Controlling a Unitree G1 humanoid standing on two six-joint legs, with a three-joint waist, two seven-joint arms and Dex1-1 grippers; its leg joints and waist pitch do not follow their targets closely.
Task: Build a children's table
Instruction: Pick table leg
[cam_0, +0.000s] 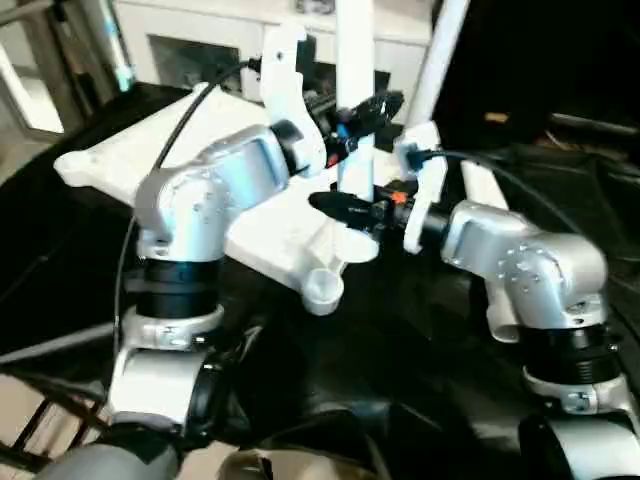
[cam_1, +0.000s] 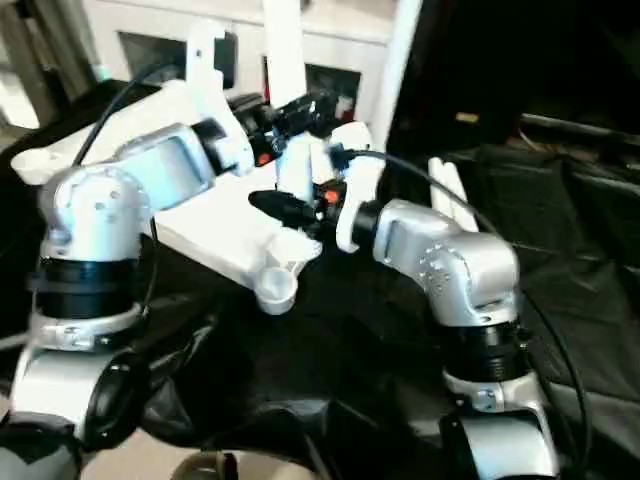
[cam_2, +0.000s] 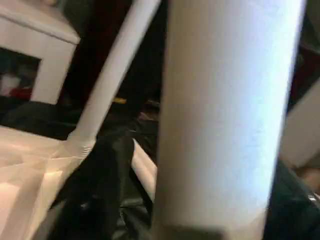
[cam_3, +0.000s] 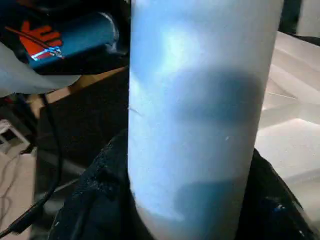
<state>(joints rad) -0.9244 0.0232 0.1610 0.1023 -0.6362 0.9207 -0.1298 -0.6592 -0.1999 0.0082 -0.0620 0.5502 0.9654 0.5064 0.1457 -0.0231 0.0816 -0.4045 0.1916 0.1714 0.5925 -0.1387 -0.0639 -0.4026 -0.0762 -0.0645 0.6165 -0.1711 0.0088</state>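
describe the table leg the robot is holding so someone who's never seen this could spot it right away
Start at the white tabletop lying on the black-draped table. Near its front edge a white tube leg stands upright, with the left gripper and the right gripper both on it. Another leg rises slanted behind it with no gripper on it, and a third lies flat on the cloth.

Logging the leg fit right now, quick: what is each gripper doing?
Left gripper: opening on the upright leg, higher up.
Right gripper: shut on that leg, low near the tabletop.
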